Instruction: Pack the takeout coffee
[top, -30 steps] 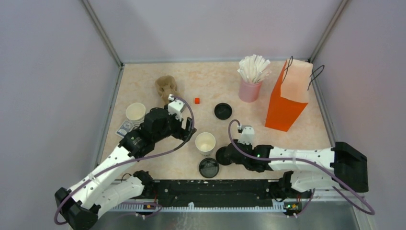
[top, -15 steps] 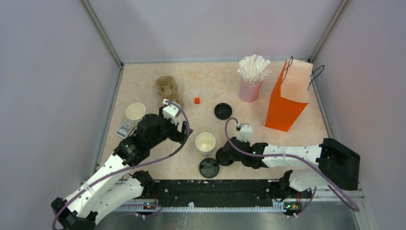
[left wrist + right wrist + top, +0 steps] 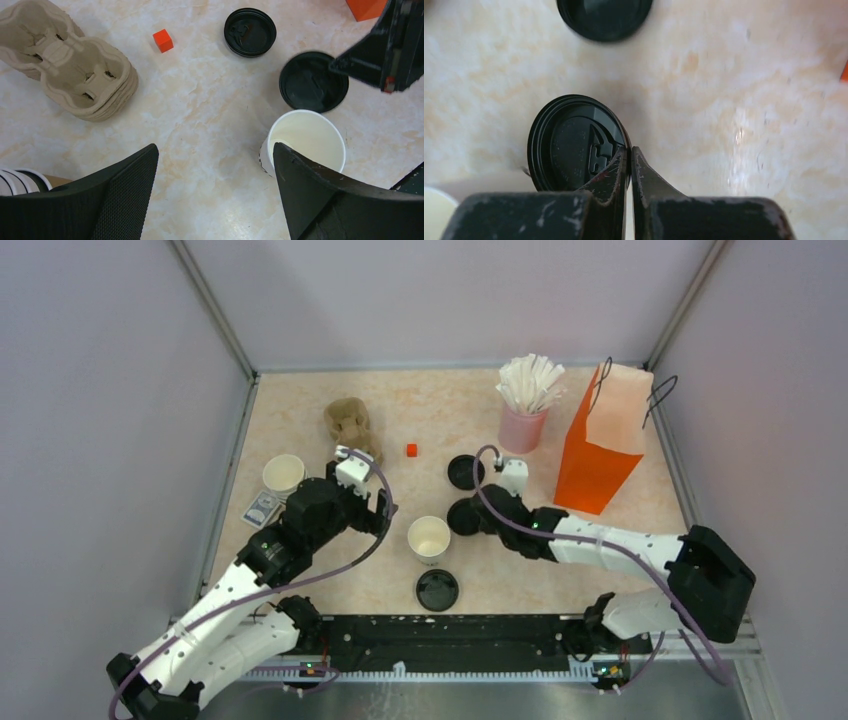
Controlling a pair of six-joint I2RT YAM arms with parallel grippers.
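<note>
We find the right claw (image 3: 629, 150) clenched, its two fingers pinched together on the rim of a black lid (image 3: 574, 145) at the edge nearest the wrist. This lid hangs above the table (image 3: 450, 400). Just beside the lid, on the side toward the left arm, stands the paper cup (image 3: 429, 537), upright, uncovered and cream inside; lid and cup are close together but not joined. Ahead of the right fingertips, a little apart, a second lid (image 3: 604, 15) lies flat on the table. Farther ahead stands the pink cup (image 3: 522, 430) of white straws, and off to this claw's right the orange bag (image 3: 600, 445) stands upright. Behind the claw, toward the arm bases, lies a third lid (image 3: 437, 589). The left claw (image 3: 215, 147) is released, fingers spread wide and grasping nothing. The paper cup stands just ahead of its finger nearer the right arm, not between the two. Beyond this claw lie a red cube (image 3: 163, 40) and, to its left, a cup carrier (image 3: 75, 70). A stack of cups (image 3: 283, 473) stands near its wrist.
</note>
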